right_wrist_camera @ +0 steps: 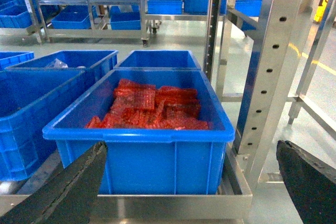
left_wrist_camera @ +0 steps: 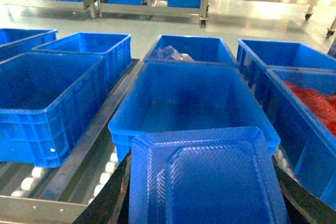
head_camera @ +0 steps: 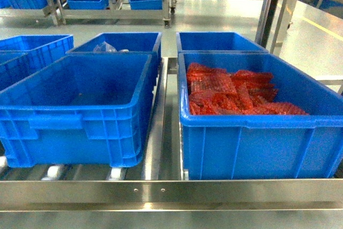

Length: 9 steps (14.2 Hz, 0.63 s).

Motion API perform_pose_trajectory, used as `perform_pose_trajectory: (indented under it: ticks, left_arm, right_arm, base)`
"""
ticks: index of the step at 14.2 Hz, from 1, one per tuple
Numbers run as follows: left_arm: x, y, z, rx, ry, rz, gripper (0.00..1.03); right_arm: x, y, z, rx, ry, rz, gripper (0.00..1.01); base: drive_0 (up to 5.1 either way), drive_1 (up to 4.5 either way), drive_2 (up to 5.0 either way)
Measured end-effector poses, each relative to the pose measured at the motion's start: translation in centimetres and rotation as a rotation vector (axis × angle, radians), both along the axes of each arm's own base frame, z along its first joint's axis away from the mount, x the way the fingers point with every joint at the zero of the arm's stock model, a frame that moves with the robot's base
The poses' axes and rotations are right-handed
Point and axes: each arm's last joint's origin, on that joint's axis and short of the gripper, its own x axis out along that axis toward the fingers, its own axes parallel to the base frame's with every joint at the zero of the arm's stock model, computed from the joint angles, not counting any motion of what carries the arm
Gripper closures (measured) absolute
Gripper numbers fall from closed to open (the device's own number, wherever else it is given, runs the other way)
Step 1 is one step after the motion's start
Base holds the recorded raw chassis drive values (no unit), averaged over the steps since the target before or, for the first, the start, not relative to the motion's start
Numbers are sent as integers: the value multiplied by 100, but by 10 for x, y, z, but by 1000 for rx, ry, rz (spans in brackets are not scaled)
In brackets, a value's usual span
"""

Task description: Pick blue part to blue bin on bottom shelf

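In the left wrist view a flat blue part (left_wrist_camera: 210, 177), a ribbed rectangular tray, fills the lower frame. My left gripper (left_wrist_camera: 207, 195) is shut on it, with a dark finger (left_wrist_camera: 113, 200) showing at each side. The part hangs just in front of an empty blue bin (left_wrist_camera: 194, 103) on the roller shelf. The same bin (head_camera: 80, 105) stands left of centre in the head view, where neither gripper shows. My right gripper (right_wrist_camera: 191, 182) is open with nothing between its fingers, facing the front wall of the neighbouring bin.
A blue bin of red parts (head_camera: 241, 97) (right_wrist_camera: 152, 108) stands to the right. More blue bins sit behind and to the left, one holding a clear bag (left_wrist_camera: 176, 53). A steel front rail (head_camera: 171, 194) edges the shelf. A perforated upright post (right_wrist_camera: 268, 77) stands at right.
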Motion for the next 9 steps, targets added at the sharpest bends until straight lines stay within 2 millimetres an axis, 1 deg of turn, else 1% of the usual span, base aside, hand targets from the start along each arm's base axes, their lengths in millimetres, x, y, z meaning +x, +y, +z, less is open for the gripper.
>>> perform_pose_trajectory:
  ticks: [9]
  left_arm:
    - [0, 0, 0, -1, 3, -3, 59]
  right_arm:
    - [0, 0, 0, 0, 1, 0, 3]
  base:
    - [0, 0, 0]
